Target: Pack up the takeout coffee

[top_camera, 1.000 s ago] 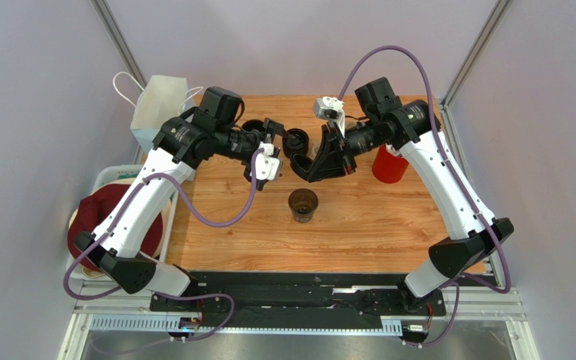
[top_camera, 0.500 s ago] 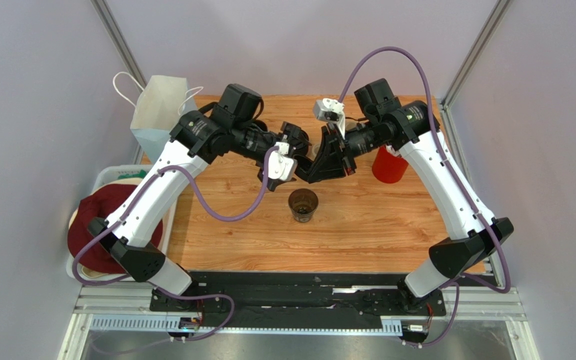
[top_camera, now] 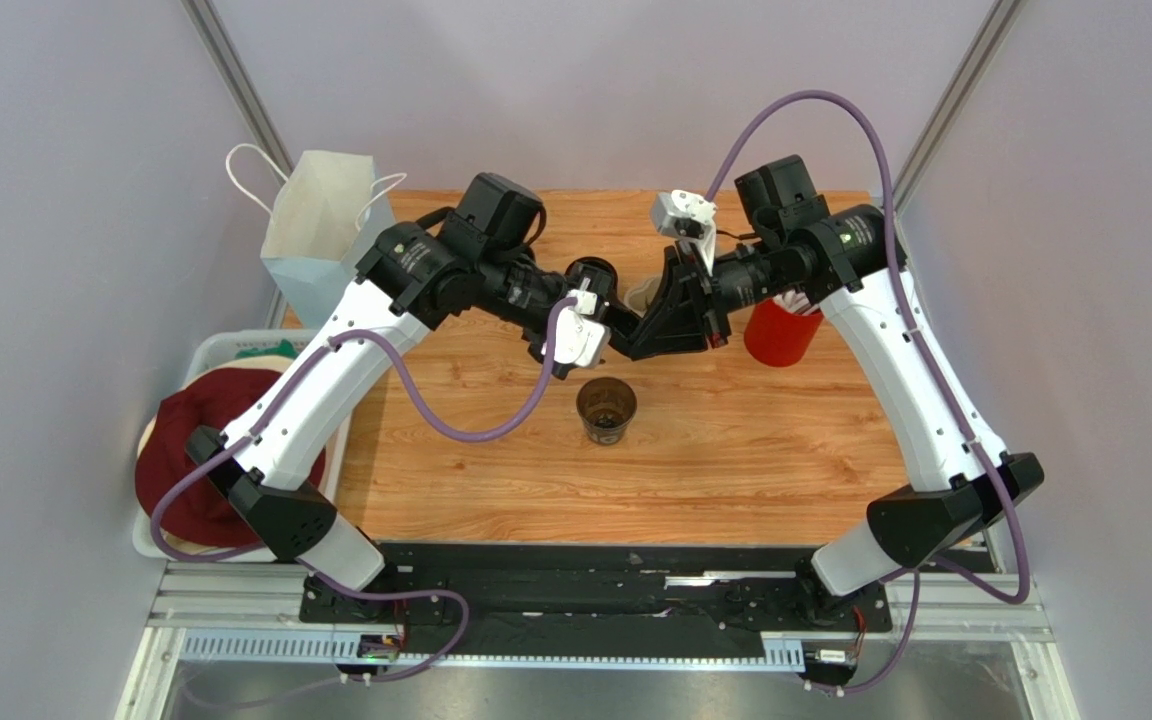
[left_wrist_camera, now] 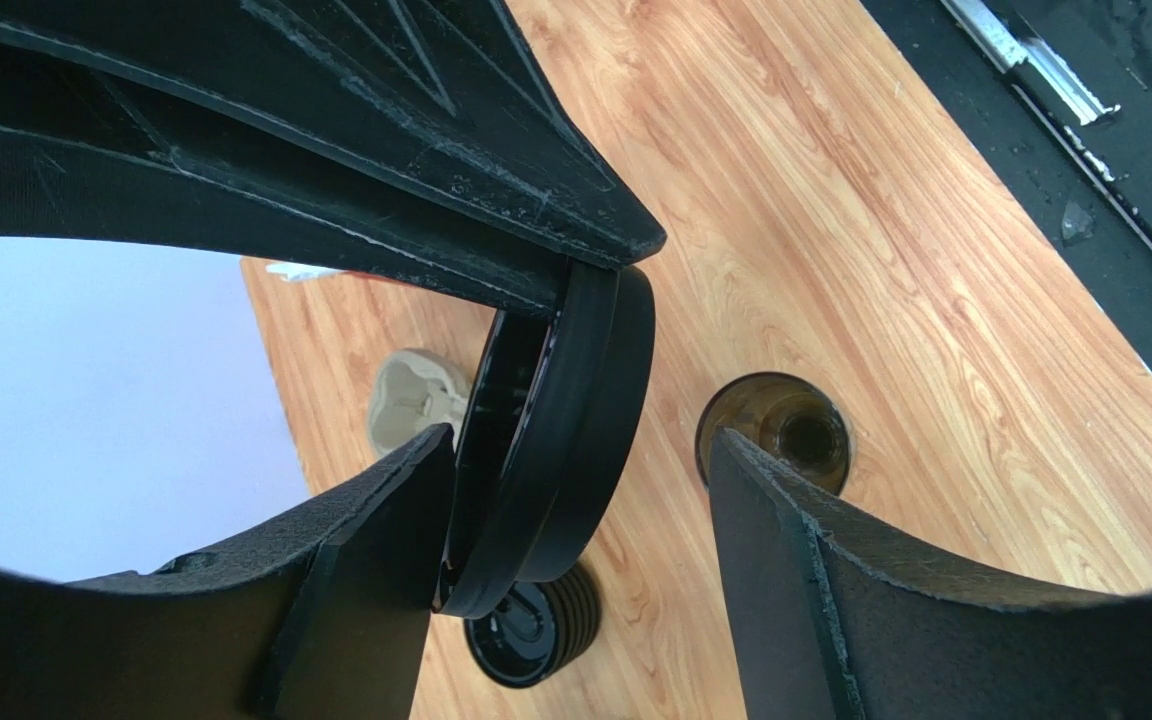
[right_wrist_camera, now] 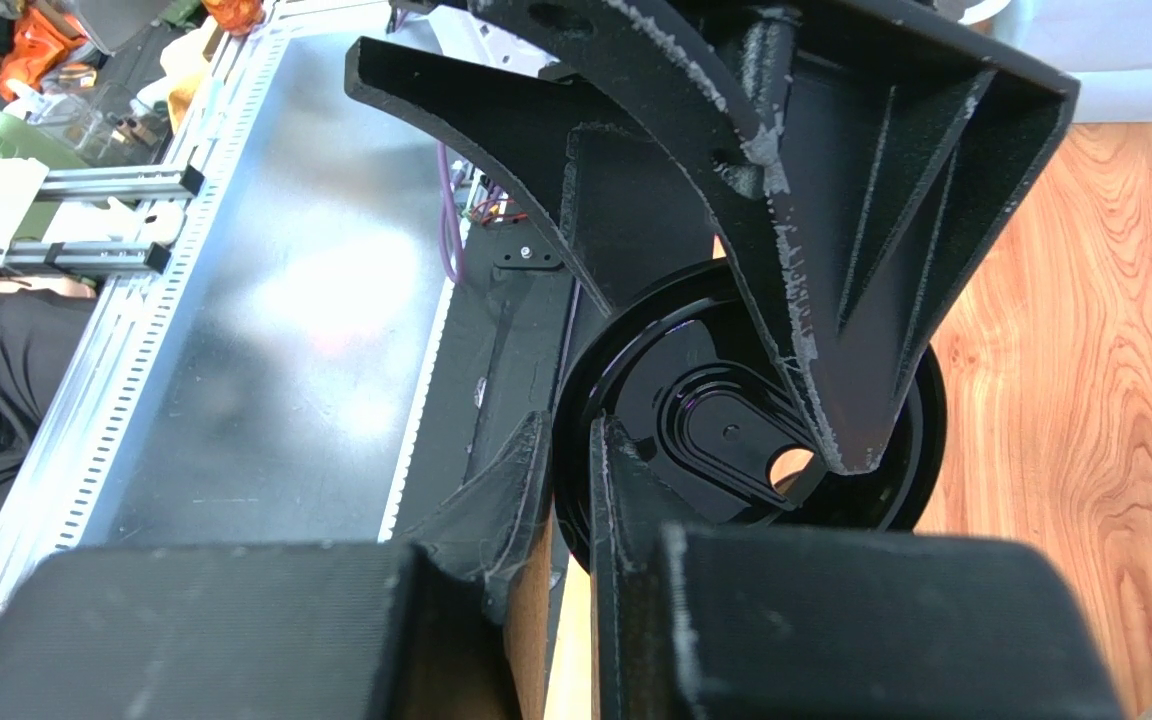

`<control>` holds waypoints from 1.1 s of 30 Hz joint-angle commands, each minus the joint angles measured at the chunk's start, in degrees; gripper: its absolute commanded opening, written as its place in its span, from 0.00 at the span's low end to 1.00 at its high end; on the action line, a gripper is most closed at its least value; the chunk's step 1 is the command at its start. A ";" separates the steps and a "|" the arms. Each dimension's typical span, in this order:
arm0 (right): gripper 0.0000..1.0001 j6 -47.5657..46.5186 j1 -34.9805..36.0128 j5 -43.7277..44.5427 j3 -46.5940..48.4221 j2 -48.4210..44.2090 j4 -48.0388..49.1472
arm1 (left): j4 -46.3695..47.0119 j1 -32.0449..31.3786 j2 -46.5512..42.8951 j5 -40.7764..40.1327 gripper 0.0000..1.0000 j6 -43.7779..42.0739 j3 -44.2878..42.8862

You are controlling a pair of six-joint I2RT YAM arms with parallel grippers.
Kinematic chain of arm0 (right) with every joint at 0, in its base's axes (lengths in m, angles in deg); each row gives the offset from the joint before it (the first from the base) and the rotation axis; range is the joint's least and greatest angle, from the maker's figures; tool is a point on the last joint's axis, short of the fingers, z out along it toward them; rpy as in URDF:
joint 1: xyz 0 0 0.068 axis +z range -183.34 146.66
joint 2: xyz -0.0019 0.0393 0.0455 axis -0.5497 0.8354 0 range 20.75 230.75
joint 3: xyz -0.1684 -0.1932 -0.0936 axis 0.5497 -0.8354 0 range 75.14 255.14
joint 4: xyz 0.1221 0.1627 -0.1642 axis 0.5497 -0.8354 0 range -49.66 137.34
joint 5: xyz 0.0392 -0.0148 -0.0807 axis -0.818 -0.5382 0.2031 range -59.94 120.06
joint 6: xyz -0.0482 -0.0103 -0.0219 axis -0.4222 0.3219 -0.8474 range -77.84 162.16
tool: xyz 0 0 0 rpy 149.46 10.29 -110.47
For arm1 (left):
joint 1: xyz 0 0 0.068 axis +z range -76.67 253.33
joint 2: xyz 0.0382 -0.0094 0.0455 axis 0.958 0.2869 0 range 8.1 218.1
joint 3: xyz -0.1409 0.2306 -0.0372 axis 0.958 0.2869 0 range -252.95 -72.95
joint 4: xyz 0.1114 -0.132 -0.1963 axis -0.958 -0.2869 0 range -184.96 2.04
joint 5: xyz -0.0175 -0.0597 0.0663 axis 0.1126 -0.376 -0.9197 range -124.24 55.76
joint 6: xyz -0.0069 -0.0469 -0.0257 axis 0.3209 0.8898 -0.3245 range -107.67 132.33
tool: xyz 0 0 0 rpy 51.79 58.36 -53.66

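Plainly, the cup [top_camera: 606, 408] stands uncovered mid-table [top_camera: 778, 435], while its lid [right_wrist_camera: 717, 405] hangs in the air just beyond it, pinched on edge by the right gripper [right_wrist_camera: 575, 458]. A handover seems in hand: the left gripper [left_wrist_camera: 582, 465] straddles the lid, its fingers [left_wrist_camera: 372, 555] parted, with one side not touching. Next, it must clamp down before the right gripper lets go.

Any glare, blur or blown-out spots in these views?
Top external: even light, sharp, no glare. Left wrist: wall patch blown out, near fingers dark. Right wrist: glare on the metal sheet, sheen on the lid.
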 commanded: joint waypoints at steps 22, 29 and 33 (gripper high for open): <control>0.46 2.66 -6.15 3.08 4.51 -0.01 -4.91 | -0.60 -2.78 0.92 -4.55 0.27 5.48 -4.25; 0.72 11.01 -9.59 16.84 -0.30 -7.90 8.34 | 1.59 -2.78 -1.18 -14.29 0.29 21.87 -4.52; 0.85 12.17 -9.50 25.23 -8.32 -16.00 19.44 | 0.11 -2.26 -0.84 -23.87 0.29 32.63 -4.25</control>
